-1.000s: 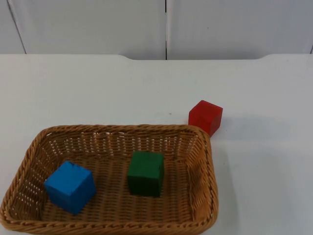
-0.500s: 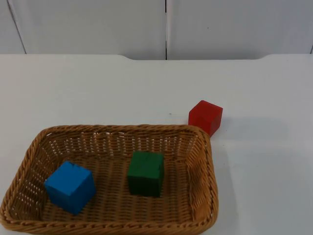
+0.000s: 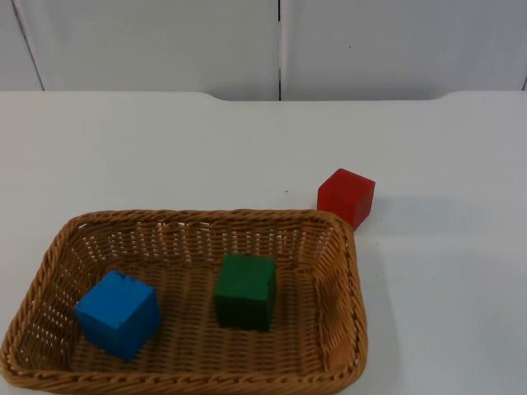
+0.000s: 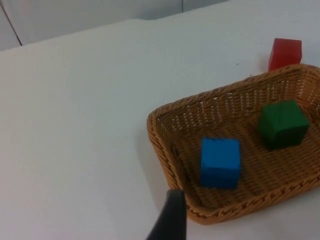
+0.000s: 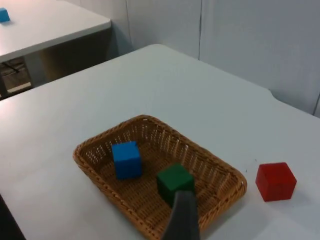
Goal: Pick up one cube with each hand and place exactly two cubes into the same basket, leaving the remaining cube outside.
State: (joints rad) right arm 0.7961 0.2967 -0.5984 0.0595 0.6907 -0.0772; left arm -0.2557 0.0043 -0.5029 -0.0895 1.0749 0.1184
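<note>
Wicker, tan and tightly woven: one shallow rectangular basket (image 3: 346, 304) lies on the white tabletop (image 3: 165, 148) with two cubes inside. The blue cube (image 3: 119, 314) rests on the basket floor toward one end, the green cube (image 3: 245, 290) nearer the middle, the two apart from each other. A third, the red cube (image 3: 347, 197), stands outside on the tabletop just beyond the basket's far corner. That makes three cubes, one of each colour.

The left gripper (image 4: 171, 222) hangs high and back from the basket; the right gripper (image 5: 182, 216), too, is held high and back from it. I cannot tell how far either's jaws are parted; neither has hold of anything visible.

A grey partition wall (image 3: 165, 41) closes the tabletop's far edge.
</note>
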